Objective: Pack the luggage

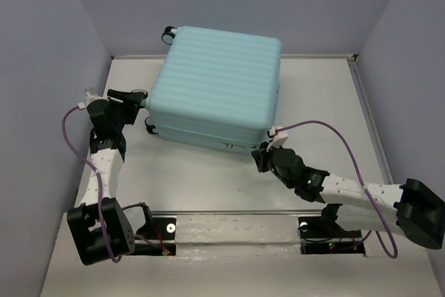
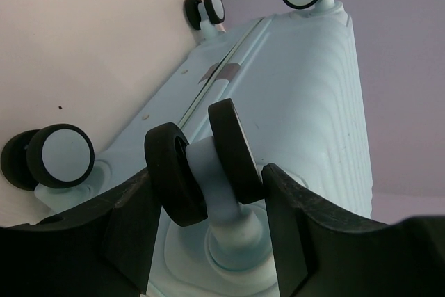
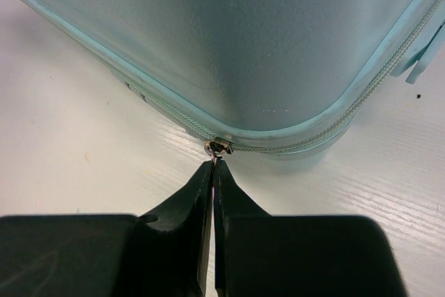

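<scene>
Luggage (image 1: pixel 219 85) lies shut and flat on the table (image 1: pixel 208 186), so zipping looks like the step in hand. The right claw (image 3: pixel 213 168) is pinched tight on the zipper pull (image 3: pixel 217 147) just ahead of its tips, at a corner of the case. The left claw (image 2: pixel 212 199) straddles a spinner wheel (image 2: pixel 233 151), half-spread; whether it grips I cannot tell. The next move likely calls for dragging the pull along the track while the case is braced.
</scene>
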Available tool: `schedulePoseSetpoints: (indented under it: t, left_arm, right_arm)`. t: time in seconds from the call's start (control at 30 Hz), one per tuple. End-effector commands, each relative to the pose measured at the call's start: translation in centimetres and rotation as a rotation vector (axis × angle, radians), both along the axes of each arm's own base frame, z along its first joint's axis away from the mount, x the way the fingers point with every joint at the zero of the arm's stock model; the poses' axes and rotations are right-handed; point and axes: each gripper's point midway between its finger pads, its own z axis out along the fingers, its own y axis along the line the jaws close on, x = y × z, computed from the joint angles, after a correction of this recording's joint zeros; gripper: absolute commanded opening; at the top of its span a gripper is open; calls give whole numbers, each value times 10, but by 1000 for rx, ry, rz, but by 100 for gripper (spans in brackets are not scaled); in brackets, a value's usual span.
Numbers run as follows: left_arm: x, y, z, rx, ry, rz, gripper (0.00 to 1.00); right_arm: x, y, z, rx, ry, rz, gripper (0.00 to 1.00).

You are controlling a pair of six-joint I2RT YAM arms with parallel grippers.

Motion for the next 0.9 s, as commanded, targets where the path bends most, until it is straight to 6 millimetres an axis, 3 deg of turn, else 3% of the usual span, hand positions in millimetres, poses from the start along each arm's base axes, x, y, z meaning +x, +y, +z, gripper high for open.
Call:
schedulePoseSetpoints:
  t: [0.0,0.07,0.27,0.37,0.4,0.5,0.53,0.57,0.6,0.67,0.7,0.73,0.77,0.87]
  left_arm:
    - [5,0,36,72,-165,-15,22]
    - [3,-2,38,85,-189,-27,6]
    - [-10,-24,46,93,-267,-81,6]
    - [-14,-56,50,95,-284,-163,6]
    - [-16,-73,51,93,-289,-201,6]
    - [-19,-86,53,86,-295,-233,6]
    - [-23,-103,53,74,-298,-277,6]
    - [-25,-106,55,72,-301,-290,6]
    - [-30,-112,58,65,-312,-313,6]
    - [-39,-121,64,70,-335,-352,6]
    - [-43,-119,58,85,-298,-353,6]
    - [-45,-118,63,112,-306,-348,6]
    - [-54,-118,79,134,-352,-359,6]
    - [-70,-123,85,179,-348,-412,6]
  right_arm:
    - [-7,22,26,94,-40,75,7]
    - [-7,27,27,96,-39,86,7]
    - [-7,52,44,159,-47,145,7]
    - [-12,89,53,125,-75,192,7]
    - [-19,115,54,87,-83,208,7]
    - [-35,157,50,40,-95,276,7]
    - [-31,174,47,38,-88,286,7]
    - [-36,179,35,21,-75,308,7]
    - [-36,194,47,58,-83,328,7]
    - [-32,211,49,54,-97,340,7]
    - [-30,216,39,21,-91,344,7]
    - [-28,219,38,16,-95,341,7]
    - [-26,225,42,24,-102,341,7]
    - [-30,236,45,45,-120,389,7]
